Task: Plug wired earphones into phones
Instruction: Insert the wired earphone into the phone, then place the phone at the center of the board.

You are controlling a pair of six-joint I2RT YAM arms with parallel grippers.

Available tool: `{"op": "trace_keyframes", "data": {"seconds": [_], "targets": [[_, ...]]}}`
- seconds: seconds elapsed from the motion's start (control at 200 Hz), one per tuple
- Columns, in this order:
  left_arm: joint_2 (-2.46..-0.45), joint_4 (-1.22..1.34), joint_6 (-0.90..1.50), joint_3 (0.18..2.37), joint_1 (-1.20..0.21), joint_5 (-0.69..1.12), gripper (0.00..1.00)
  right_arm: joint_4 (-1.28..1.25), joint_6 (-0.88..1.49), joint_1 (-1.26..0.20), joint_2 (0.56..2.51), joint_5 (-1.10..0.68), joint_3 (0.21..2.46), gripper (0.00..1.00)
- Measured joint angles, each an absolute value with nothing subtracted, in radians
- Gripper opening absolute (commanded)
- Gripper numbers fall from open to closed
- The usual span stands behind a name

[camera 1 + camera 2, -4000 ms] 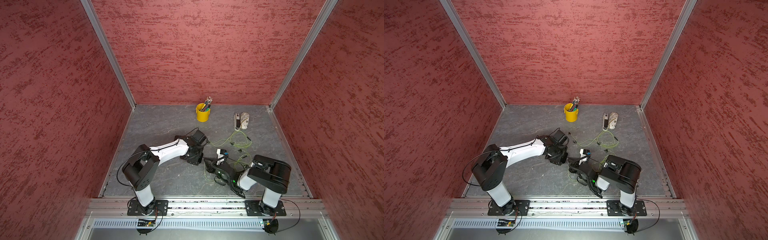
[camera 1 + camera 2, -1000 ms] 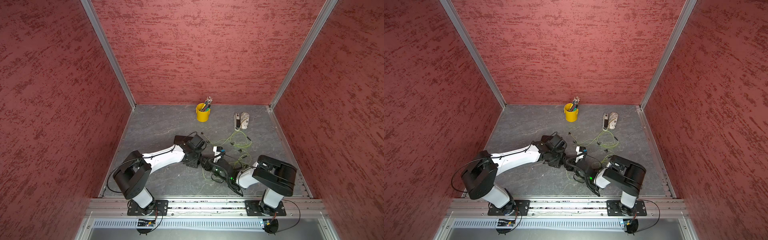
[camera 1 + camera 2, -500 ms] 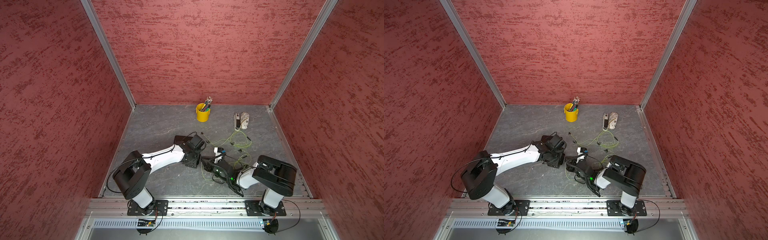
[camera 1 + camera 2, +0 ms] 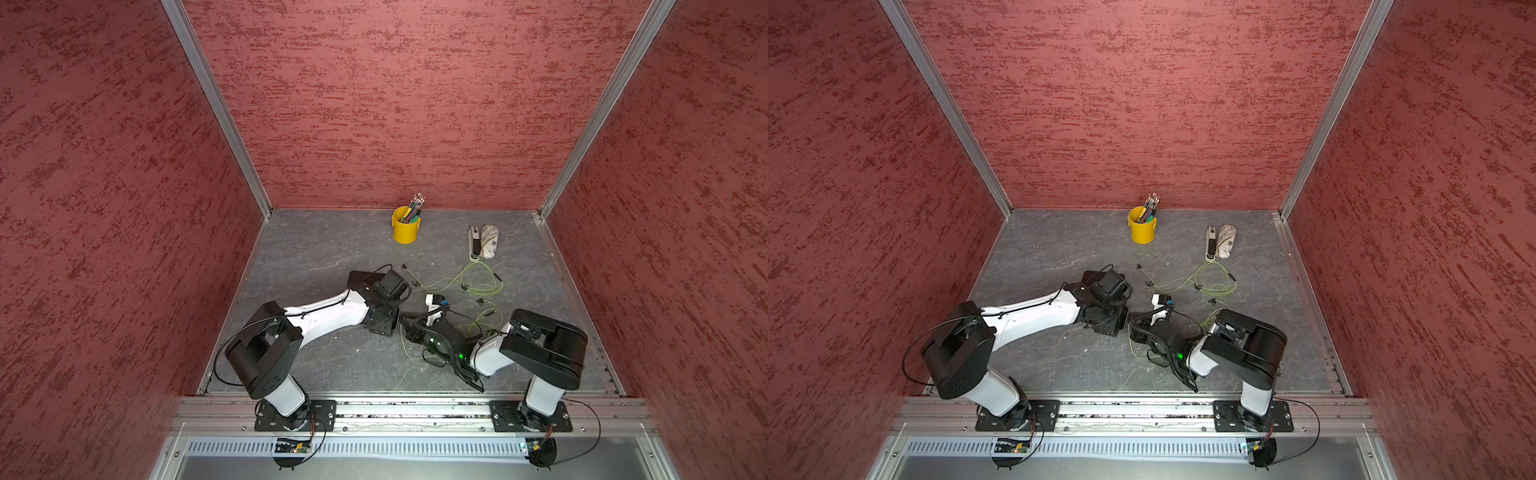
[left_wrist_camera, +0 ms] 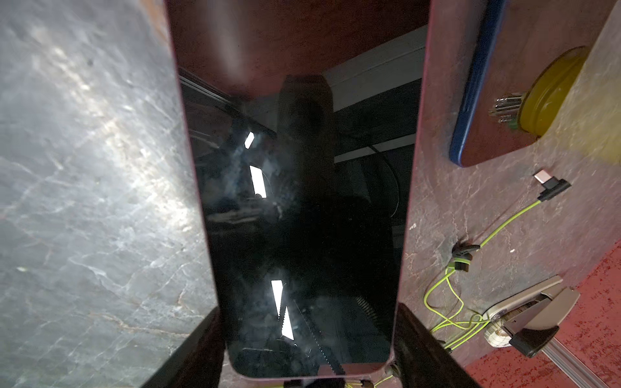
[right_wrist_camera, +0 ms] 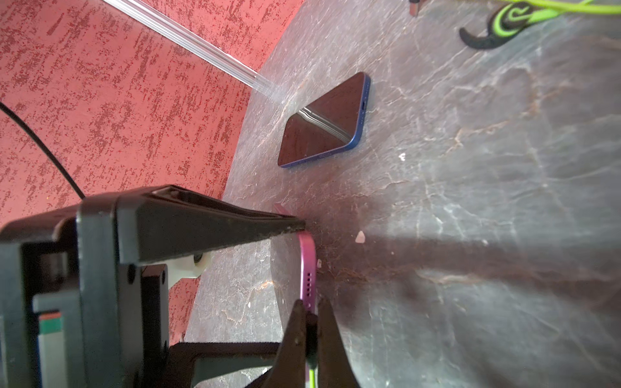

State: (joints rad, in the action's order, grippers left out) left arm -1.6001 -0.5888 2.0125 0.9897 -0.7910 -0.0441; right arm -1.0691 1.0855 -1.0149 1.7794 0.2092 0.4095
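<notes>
Left wrist view is mostly filled by the purple-edged phone (image 5: 295,201), its glossy black screen facing the camera. The left gripper (image 5: 307,312) is clamped across its width, with black fingers (image 5: 201,356) on each long side. Over on the right wrist view, the right gripper (image 6: 311,307) is pinched tight on a small black plug (image 6: 312,331), with the yellow-green cable (image 6: 312,376) running out behind it. The plug tip sits right at that phone's short edge, next to the row of little holes, but we honestly can't tell if it's seated in the port. The blue-edged phone (image 6: 326,121) lies flat on the desk (image 6: 470,201), screen up, well apart from both grippers. In both top views the two grippers meet just below the middle of the frame. The second set of earphones (image 4: 469,282) sprawls loose on the desk right of center, and a yellow cup (image 4: 405,228) stands farther up, near the back wall.
</notes>
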Motion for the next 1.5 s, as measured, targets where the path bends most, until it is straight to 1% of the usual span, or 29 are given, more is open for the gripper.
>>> {"op": "trace_keyframes", "data": {"seconds": [0.055,0.095,0.296,0.331,0.371,0.451,0.586,0.887,1.017,1.097,1.212,1.358,1.498], "targets": [[-1.6,-0.59,2.012,0.99,-0.791,-0.051,0.69,-1.057,1.081,-1.015,1.779,0.209,0.418,0.07],[-1.6,-0.59,2.012,0.989,-0.791,-0.055,0.69,-1.046,1.079,-1.015,1.779,0.21,0.424,0.11],[-1.599,-0.598,2.013,0.953,-0.789,-0.051,0.69,-0.947,1.081,-1.021,1.71,0.237,0.435,0.49],[-1.599,-0.609,2.013,0.945,-0.787,-0.054,0.7,-0.931,1.082,-1.021,1.692,0.243,0.437,0.54],[-1.599,-0.627,2.013,0.939,-0.784,-0.058,0.7,-0.918,1.08,-1.021,1.673,0.249,0.439,0.57],[-1.599,-0.659,2.013,0.933,-0.779,-0.066,0.72,-0.888,1.08,-1.021,1.642,0.258,0.439,0.58],[-1.599,-0.701,2.013,0.931,-0.777,-0.075,0.77,-0.801,1.072,-1.021,1.596,0.282,0.44,0.58],[-1.612,-0.798,2.014,0.958,-0.777,-0.113,1.0,-0.49,0.989,-1.003,1.48,0.374,0.539,0.6],[-1.608,-0.836,2.012,0.982,-0.772,-0.142,1.0,-0.394,0.898,-0.941,1.47,0.372,0.601,0.58],[-1.59,-0.872,1.992,1.006,-0.763,-0.175,0.99,-0.344,0.83,-0.872,1.473,0.352,0.647,0.55],[-1.529,-0.909,1.923,1.032,-0.743,-0.232,0.99,-0.314,0.74,-0.749,1.505,0.278,0.715,0.53],[-1.425,-0.897,1.753,1.017,-0.689,-0.293,0.99,-0.262,0.591,-0.63,1.653,0.176,0.878,0.5],[-1.355,-0.79,1.501,0.942,-0.604,-0.286,1.0,-0.18,0.451,-0.603,1.843,0.114,1.081,0.48]]}}
